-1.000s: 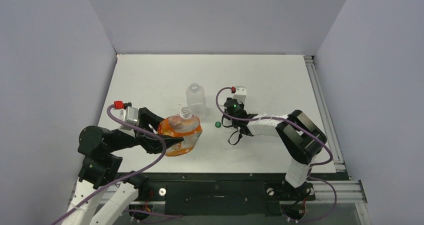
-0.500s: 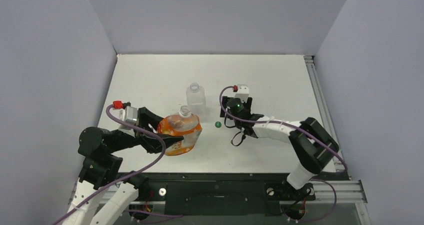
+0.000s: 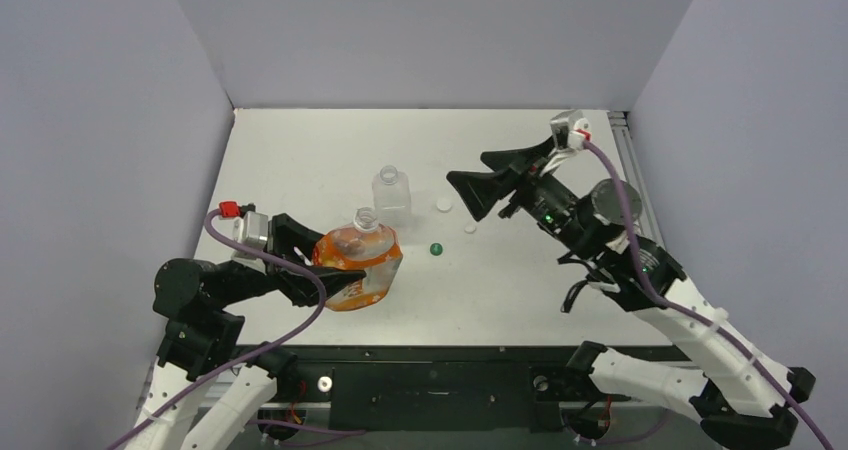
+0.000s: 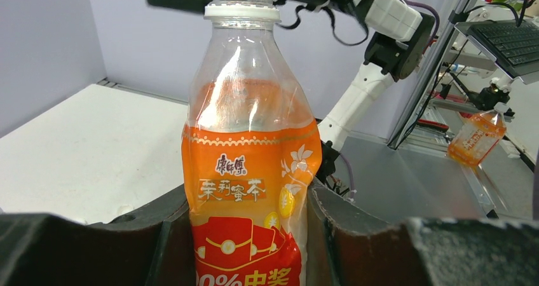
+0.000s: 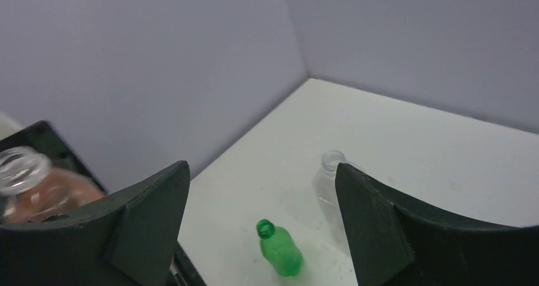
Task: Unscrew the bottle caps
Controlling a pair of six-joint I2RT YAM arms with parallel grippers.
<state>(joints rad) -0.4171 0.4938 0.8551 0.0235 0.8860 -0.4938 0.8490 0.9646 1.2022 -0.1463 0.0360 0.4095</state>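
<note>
My left gripper (image 3: 338, 273) (image 4: 248, 210) is shut on the orange bottle (image 3: 358, 258) (image 4: 248, 171), one finger on each side of its label. The bottle stands upright and its neck is bare above a white ring. The clear bottle (image 3: 391, 192) (image 5: 330, 171) stands behind it with an open neck. The small green bottle (image 3: 436, 249) (image 5: 279, 248) stands to the right, closed with a green cap. Two white bottle caps (image 3: 443, 205) (image 3: 470, 228) lie on the table near it. My right gripper (image 3: 468, 195) (image 5: 262, 171) hangs open and empty high above the caps.
Grey walls close the table (image 3: 300, 160) at the left, back and right. A metal rail (image 3: 640, 220) runs along its right edge. In the left wrist view the right arm (image 4: 381, 19) reaches across above the orange bottle.
My right gripper opened and rose from the table. Two white caps now show where it was. The left gripper and orange bottle barely moved.
</note>
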